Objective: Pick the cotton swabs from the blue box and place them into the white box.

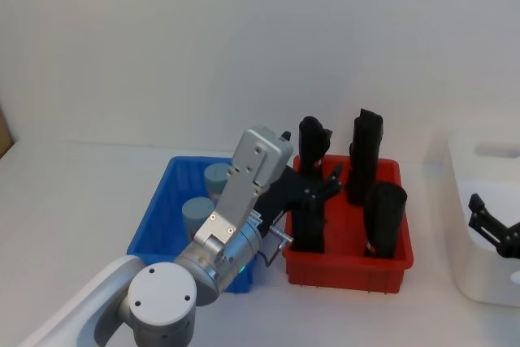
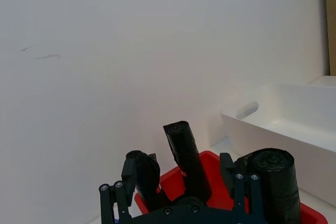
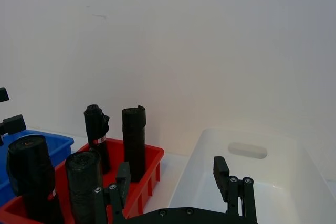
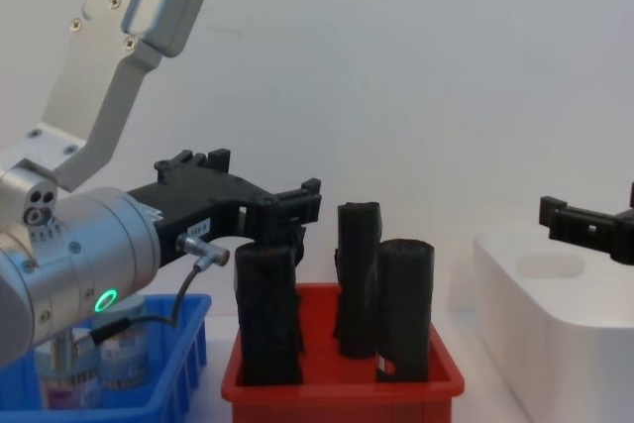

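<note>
Fingers (image 2: pixel 114 203) apart on left gripper (image 1: pixel 324 187) over red bin (image 1: pixel 349 271), 3 o'clock of blue box (image 1: pixel 153 219); right gripper (image 1: pixel 492 227) likewise, over white box (image 1: pixel 479 284).

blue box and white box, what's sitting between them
The red bin holding upright black rolls, plain in the head view; the left gripper hangs over its left side.

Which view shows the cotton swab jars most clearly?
The head view: two cotton swab jars stand in the blue box, lids seen from above. The chest view gives their labelled sides, partly behind the left arm.
</note>
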